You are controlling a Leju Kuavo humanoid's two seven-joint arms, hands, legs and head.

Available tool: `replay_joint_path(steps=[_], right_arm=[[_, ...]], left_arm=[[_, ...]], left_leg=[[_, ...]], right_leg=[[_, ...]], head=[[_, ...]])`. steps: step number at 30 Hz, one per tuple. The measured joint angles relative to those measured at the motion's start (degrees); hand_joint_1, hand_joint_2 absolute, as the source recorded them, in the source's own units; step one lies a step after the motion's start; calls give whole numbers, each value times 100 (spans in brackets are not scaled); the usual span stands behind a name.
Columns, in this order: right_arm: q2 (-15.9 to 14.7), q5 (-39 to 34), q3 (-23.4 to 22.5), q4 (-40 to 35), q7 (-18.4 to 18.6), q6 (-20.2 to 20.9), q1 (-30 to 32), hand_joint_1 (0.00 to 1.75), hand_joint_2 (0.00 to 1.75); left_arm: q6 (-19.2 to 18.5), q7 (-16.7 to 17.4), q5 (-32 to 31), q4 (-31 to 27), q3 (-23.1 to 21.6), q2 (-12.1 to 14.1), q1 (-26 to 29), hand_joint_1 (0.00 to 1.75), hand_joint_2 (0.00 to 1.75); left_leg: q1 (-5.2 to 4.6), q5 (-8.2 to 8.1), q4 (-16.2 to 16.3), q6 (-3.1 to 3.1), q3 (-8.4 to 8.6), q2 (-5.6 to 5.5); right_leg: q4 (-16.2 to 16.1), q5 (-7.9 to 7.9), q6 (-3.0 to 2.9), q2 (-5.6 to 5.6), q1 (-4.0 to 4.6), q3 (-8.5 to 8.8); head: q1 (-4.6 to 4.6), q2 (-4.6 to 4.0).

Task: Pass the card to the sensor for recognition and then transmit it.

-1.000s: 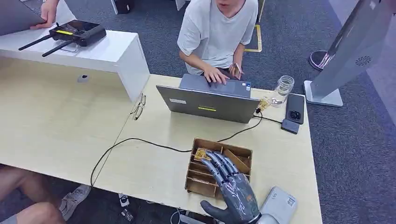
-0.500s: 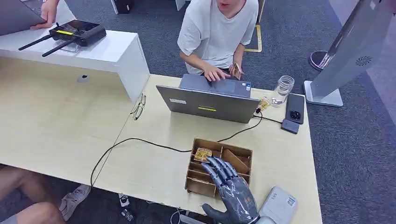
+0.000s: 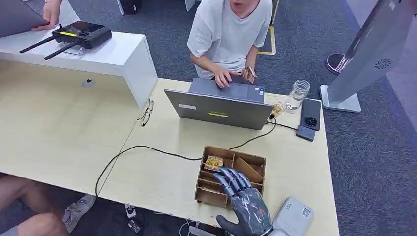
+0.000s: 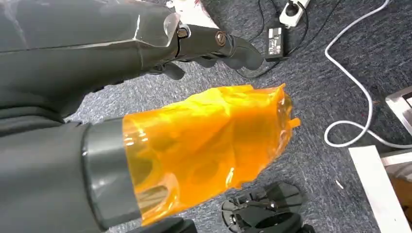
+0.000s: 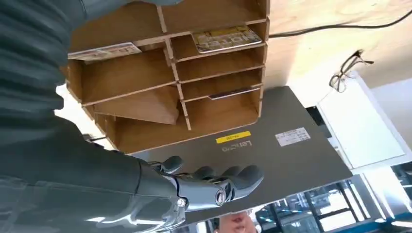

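Observation:
A small yellow card (image 3: 213,162) lies in a far-left compartment of the brown wooden box (image 3: 255,158) on the table. My right hand (image 3: 243,196) hovers over the near half of the box, palm down, fingers spread, holding nothing. The right wrist view looks into the box (image 5: 145,77), with the yellow card (image 5: 226,38) flat in its slot and a second pale card (image 5: 102,51) in a neighbouring slot, beyond my open fingers (image 5: 218,187). A grey sensor unit (image 3: 293,217) sits at the table's near right edge. My left hand (image 4: 184,131) hangs over the carpet, its thumb wrapped in orange film, holding nothing.
A grey laptop (image 3: 221,109) stands behind the box, with a person (image 3: 228,29) typing on it. A black cable (image 3: 147,150) crosses the table to the box. A glass jar (image 3: 298,94), a phone (image 3: 311,114) and glasses (image 3: 146,113) lie on the table.
My right hand has come down a little, its fingertips staying by the card's compartment.

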Motion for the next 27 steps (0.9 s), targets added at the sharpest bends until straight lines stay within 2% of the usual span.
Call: replay_joint_path(steps=[27], right_arm=[[-33,572,-284,278,393,-131,303,0,175]], left_arm=[[2,2,-70,0,0,-42,0,0,0]], left_leg=[[0,0,0,0,0,0]], right_leg=[[0,0,0,0,0,0]], head=[[0,0]])
